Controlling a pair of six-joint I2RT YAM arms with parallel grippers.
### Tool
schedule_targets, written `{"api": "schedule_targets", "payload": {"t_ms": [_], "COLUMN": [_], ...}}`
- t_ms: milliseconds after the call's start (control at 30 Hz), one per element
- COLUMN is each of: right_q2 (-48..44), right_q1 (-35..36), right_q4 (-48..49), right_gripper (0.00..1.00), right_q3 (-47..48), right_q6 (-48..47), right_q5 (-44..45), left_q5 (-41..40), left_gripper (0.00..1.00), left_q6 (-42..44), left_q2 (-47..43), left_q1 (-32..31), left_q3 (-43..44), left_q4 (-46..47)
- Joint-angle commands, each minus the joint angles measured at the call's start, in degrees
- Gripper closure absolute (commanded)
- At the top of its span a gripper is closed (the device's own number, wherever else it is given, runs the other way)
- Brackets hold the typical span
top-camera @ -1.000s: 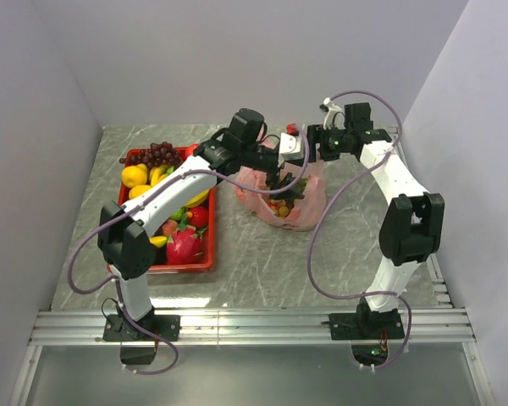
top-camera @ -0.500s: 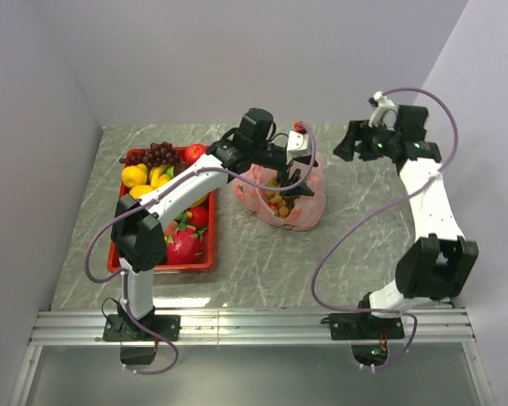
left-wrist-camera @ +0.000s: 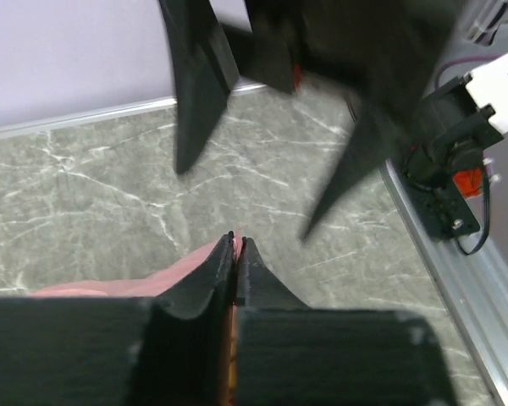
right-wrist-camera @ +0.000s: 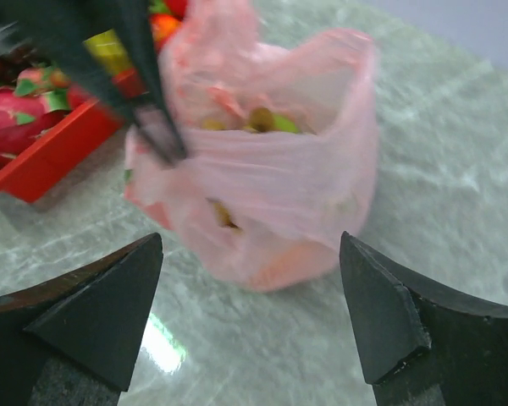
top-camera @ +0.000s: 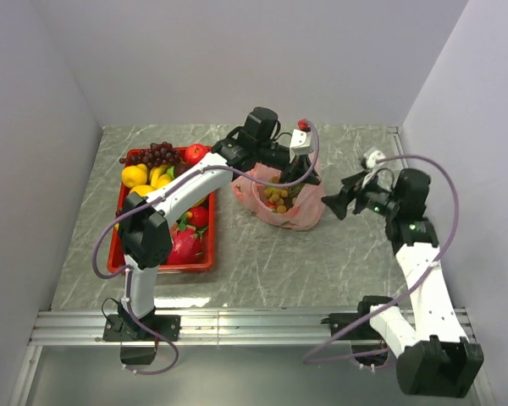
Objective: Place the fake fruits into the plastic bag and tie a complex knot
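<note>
Plastic bag (top-camera: 289,207) of thin, crinkly, translucent pink film stands on the grey marbled table (top-camera: 262,271), mouth up, with small tan and yellow fake fruits (top-camera: 277,194) inside. Nearest, the right pincer (top-camera: 337,198) hangs just right of it, fingers spread wide and empty, aimed straight at the bag's side. At the right rim the left pincer (left-wrist-camera: 235,247) is pressed tip to tip, apparently pinching pink film. Both wrist views show this. Farther left, the red rectangular plastic tray (top-camera: 201,264) holds more fruit. The right arm looks free to gather the mouth.
</note>
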Motion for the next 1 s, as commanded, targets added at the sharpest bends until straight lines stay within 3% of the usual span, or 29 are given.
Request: {"api": "schedule_targets", "payload": {"t_ms": [0, 33, 233, 467, 633, 767, 900, 933, 967], "right_q2": [-2.9, -3.5, 2.1, 7.9, 11.4, 12.0, 14.4, 14.5, 14.8], "right_q1": [5.3, 7.1, 13.0, 14.1, 14.5, 14.5, 14.4, 14.2, 14.0], "right_q4": [15.1, 21.1, 35.0, 40.3, 37.0, 36.7, 34.1, 32.8, 31.6], "right_gripper": [0.08, 0.08, 0.08, 0.12, 0.34, 0.41, 0.72, 0.92, 1.00], "right_q3": [-5.6, -6.7, -10.1, -7.7, -7.2, -8.5, -6.8, -5.2, -4.7], "right_q6": [1.2, 1.8, 5.4, 8.5, 9.3, 8.4, 8.7, 8.6, 8.3], "right_q5": [2.6, 3.8, 10.0, 8.9, 7.9, 7.7, 6.3, 5.0, 4.4], "left_q5": [1.3, 1.3, 0.4, -1.5, -5.0, -6.8, -8.5, -10.1, -13.0], "left_gripper": [0.97, 1.00, 1.00, 1.00, 1.00, 1.00, 1.00, 0.88, 0.79], "left_q6": [-3.2, -3.5, -5.7, -6.4, -14.3, -19.3, -22.0, -21.9, -22.6], "left_q2": [-0.2, 0.0, -0.5, -1.0, -2.2, -2.8, -3.5, -4.0, -4.7], "left_q1": [-0.3, -0.3, -0.3, -0.3, -0.3, -0.3, -0.3, 0.0, 0.7], "left_q3": [4.9, 5.1, 5.7, 5.4, 5.0, 5.5, 5.4, 4.9, 3.7], "left_q4": [1.8, 1.7, 3.3, 4.4, 13.8, 21.1, 21.8, 21.6, 21.9]}}
